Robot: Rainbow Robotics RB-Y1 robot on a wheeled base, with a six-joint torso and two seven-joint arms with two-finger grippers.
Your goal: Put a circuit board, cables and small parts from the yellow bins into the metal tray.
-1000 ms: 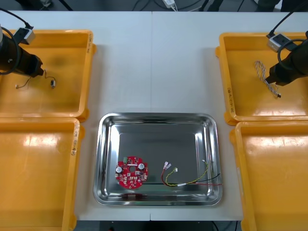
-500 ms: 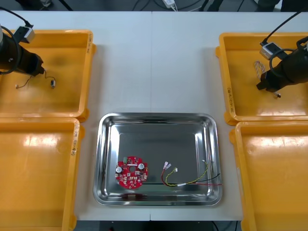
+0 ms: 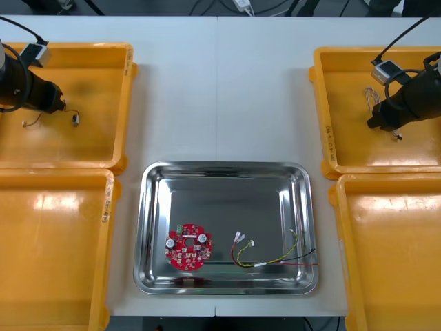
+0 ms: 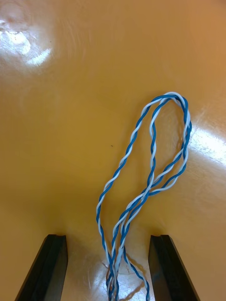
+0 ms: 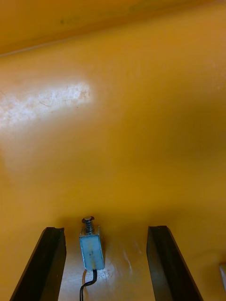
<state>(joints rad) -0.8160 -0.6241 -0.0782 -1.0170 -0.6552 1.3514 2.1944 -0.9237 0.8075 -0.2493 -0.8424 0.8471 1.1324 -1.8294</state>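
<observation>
Right of the metal tray [image 3: 225, 166], the right gripper [image 4: 108, 240], fingers apart, straddles the twisted blue and white cable [image 4: 152, 155] in a yellow bin [image 3: 358, 148]. Left of the tray, the left gripper [image 5: 106, 230], also apart, flanks a small metal part [image 5: 91, 250]. A circuit board [image 3: 187, 248] lies inside the tray.

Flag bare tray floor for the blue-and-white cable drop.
Free: the metal tray's far half, between its far rim and the circuit board and red and yellow cable. Crowded: the near strip where those lie, narrow gap between them. Right gripper, open, straddles the blue and white cable in its far bin; left gripper, open, a small metal part.
</observation>
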